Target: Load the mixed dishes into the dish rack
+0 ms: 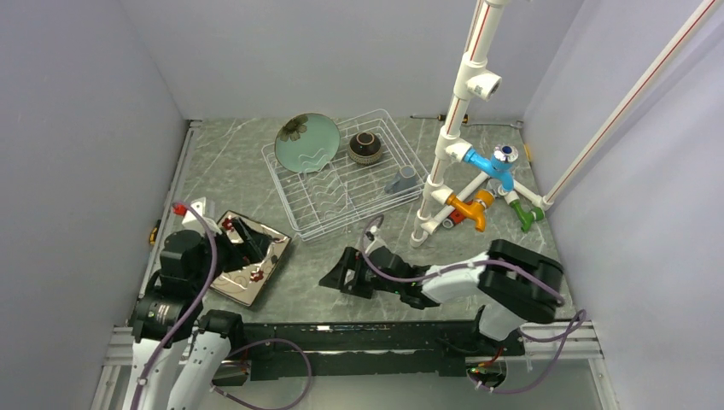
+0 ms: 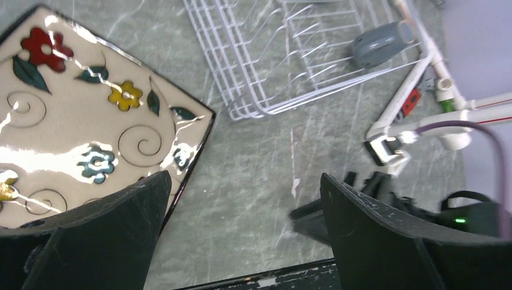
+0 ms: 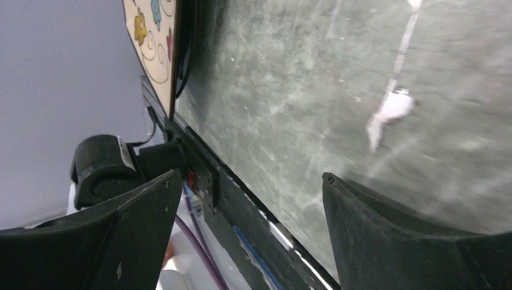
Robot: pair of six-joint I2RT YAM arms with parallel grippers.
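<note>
Loaded in dish rack: pale green plate, brown bowl, grey mug. Cream floral plate lies near left on the table, below my left gripper (jaws wide, empty). Right gripper also wide, empty.

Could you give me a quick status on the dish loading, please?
Left hand and right hand open, empty. Green plate, bowl, mug in rack. Floral plate on table by left hand. Nothing blocking.
</note>
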